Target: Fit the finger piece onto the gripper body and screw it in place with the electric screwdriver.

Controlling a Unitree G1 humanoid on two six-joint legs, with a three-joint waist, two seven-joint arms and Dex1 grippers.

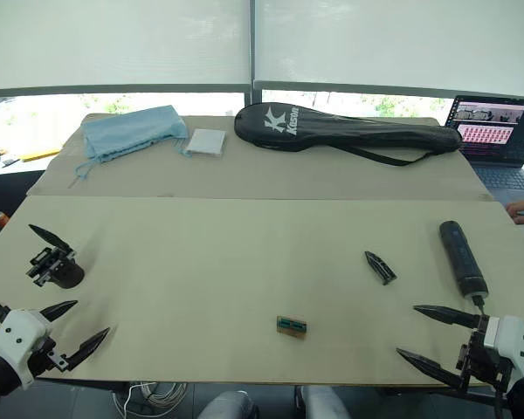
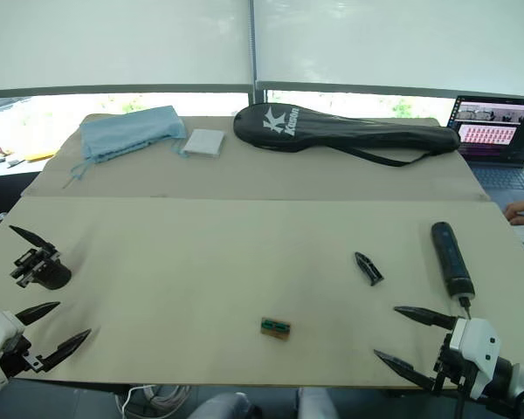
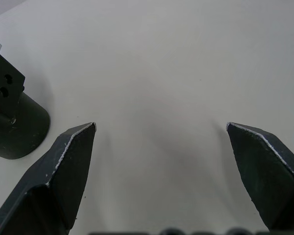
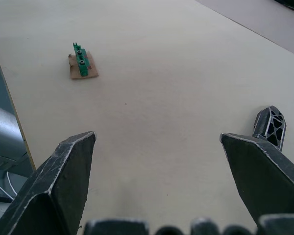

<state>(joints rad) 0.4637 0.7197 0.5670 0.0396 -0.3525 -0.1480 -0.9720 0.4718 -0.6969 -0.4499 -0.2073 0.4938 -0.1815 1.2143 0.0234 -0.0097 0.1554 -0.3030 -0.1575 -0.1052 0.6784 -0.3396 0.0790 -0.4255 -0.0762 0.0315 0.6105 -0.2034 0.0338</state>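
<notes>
The small black blocky gripper body (image 1: pixel 57 266), with its round cylindrical base and one pointed finger, is taken here as the landmark; it stands on the pale wooden table (image 1: pixel 227 262) near the left edge. The left gripper (image 1: pixel 74 327) is held just near this body, on the side toward the robot, with its two black fingers spread apart and nothing between them. The small black tapered plastic finger piece (image 1: pixel 380 267) lies far to the right of the gripper body, well apart from it. Further right again, the thick black matte electric screwdriver (image 1: pixel 462 256) is laid flat with its thin bit pointing toward the robot. The right gripper (image 1: pixel 437 336) is placed just beside that bit, also spread wide and empty. Between the body and the finger piece, nearer the front edge, a tiny green part on a flat brown piece is seen. No step appears to be done yet, so the finger piece must probably be picked first. Because the piece is small, smooth and pointed, it could be squeezed out sideways by a grasp that is not centred. The body could also be pushed or tipped if it is not held firmly during fitting.
</notes>
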